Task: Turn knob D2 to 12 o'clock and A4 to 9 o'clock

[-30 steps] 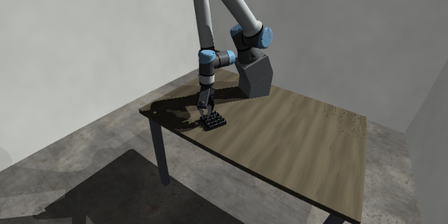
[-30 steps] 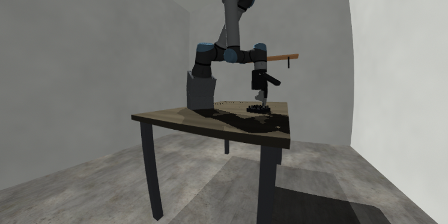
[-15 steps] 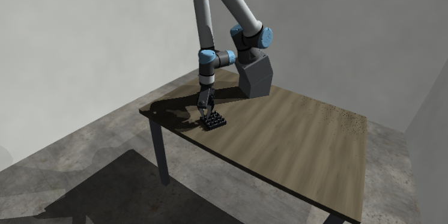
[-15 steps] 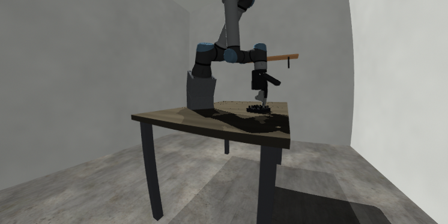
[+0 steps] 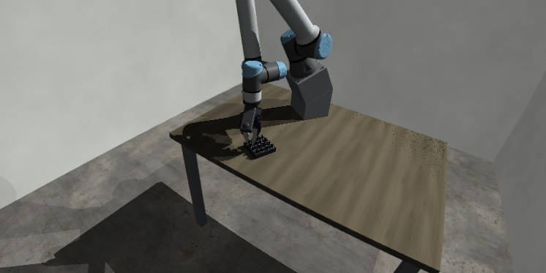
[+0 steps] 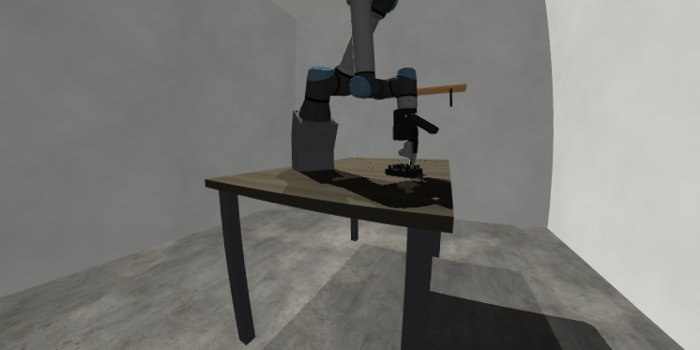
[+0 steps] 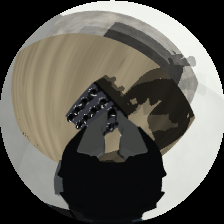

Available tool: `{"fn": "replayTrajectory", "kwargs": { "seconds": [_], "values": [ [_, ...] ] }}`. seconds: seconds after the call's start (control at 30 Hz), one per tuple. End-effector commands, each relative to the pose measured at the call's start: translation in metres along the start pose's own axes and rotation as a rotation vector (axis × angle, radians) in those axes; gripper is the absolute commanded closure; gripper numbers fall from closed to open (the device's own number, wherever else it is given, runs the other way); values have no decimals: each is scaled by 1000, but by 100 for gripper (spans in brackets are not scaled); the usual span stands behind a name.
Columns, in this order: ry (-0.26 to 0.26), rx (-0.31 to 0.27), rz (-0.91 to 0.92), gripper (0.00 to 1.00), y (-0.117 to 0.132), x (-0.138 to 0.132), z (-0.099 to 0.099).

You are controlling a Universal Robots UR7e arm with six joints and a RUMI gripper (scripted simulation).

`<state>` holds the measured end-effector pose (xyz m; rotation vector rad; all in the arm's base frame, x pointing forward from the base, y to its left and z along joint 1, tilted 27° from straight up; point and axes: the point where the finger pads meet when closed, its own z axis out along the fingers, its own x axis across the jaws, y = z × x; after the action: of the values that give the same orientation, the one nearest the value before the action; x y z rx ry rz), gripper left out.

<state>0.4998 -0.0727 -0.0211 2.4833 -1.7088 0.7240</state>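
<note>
The knob box (image 5: 263, 148) (image 6: 403, 170) (image 7: 89, 106) is a small black block with rows of small knobs. It lies on the wooden table (image 5: 343, 171) near its left edge, partly in the arm's shadow. My gripper (image 5: 249, 140) (image 6: 412, 161) (image 7: 112, 111) points straight down onto the box's corner nearest the arm. In the wrist view its two grey fingers stand close together on either side of one knob (image 7: 111, 115) in the box's outer row. The fingers look shut on that knob. The knob marks and pointers are too small to read.
The arm's grey base block (image 5: 311, 93) (image 6: 313, 144) stands at the back of the table. The table edge (image 5: 214, 160) runs close in front of the box. A wooden shelf bar (image 6: 443, 88) sticks out from the wall behind the arm.
</note>
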Motion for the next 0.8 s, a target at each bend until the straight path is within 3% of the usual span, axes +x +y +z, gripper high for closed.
{"fn": "replayTrajectory", "kwargs": {
  "seconds": [0.0, 0.77],
  "values": [
    [1, 1, 0, 96, 0, 0, 0],
    [1, 1, 28, 96, 0, 0, 0]
  ]
}}
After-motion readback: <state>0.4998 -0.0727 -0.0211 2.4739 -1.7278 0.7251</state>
